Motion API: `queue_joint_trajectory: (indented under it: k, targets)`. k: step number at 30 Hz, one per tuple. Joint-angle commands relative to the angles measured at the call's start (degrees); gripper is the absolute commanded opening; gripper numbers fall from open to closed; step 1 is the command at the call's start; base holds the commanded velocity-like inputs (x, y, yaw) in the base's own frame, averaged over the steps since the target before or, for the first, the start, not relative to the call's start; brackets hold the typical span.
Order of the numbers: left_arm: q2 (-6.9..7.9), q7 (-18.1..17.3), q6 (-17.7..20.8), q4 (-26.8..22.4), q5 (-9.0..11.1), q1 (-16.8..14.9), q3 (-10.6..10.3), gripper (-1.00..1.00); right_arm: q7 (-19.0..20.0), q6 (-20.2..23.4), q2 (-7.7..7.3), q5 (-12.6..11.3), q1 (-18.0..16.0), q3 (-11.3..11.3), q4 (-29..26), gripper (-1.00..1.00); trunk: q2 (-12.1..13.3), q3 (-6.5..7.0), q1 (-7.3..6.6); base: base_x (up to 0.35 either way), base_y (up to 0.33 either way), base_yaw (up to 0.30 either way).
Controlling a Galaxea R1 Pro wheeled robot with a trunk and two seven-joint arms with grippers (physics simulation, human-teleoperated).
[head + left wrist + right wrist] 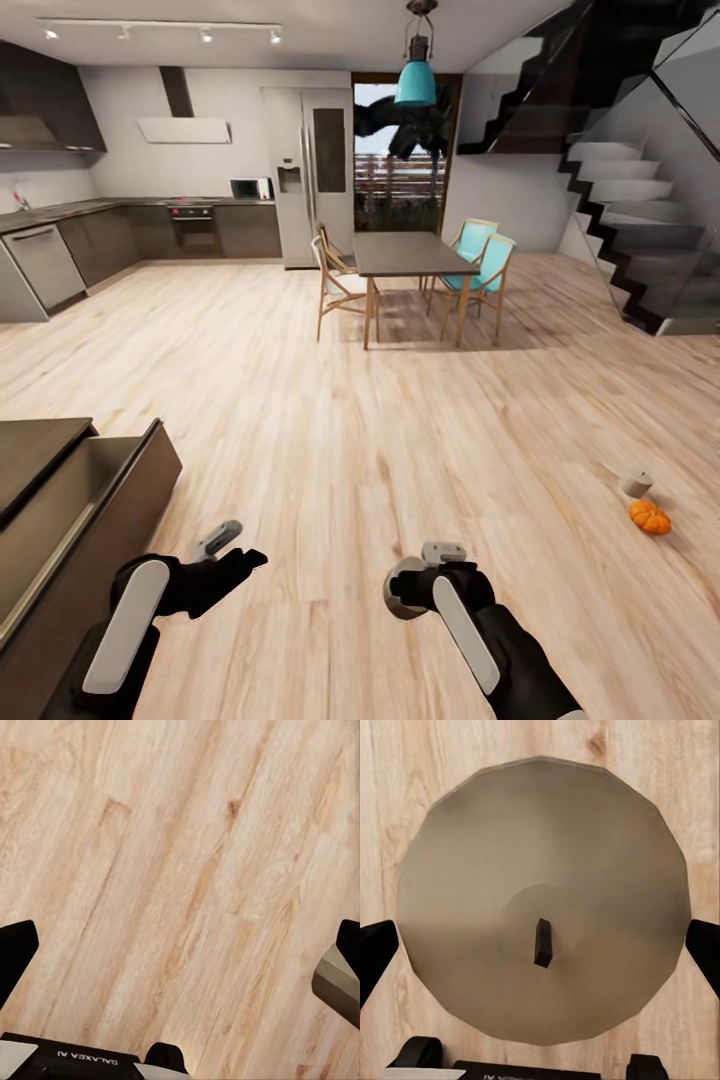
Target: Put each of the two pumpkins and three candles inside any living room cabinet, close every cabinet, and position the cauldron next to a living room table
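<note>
Head view: right gripper [432, 567] clamps 1 candle [544, 900] – wick facing its camera. Left gripper [225, 545] spread, empty, beside the open cabinet [80, 520]. Another candle [636, 484] touches a pumpkin [650, 516] on the floor [330, 420].

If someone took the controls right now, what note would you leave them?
Right pincer: shut on a candle, held above the floor.
Left pincer: open, empty, over bare floorboards.
On the floor to the right: one pumpkin beside another candle.
Cabinet at left has a drawer open.
Left: stow the held candle, fetch these two, find the rest, shut the cabinet.
</note>
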Motion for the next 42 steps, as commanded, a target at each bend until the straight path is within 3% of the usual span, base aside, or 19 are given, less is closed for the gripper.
queue_joint_trajectory:
  k: [1, 42]
  targets:
    - [0.01, 0.6, 0.1, -0.1, 0.5, 0.0, 0.0, 1.0, -0.6, 0.0, -0.03, -0.7, -0.1, 0.1, -0.1, -1.0, 0.0, -0.07, 0.03, 0.345, 0.0, -0.073]
    - [0.01, 0.6, -0.7, 0.4, 0.2, 0.0, 0.0, 1.0, -0.3, 0.2, 0.02, -0.8, -0.1, 0.1, -0.1, -1.0, 0.0, -0.08, 0.03, 0.345, 0.056, -0.002]
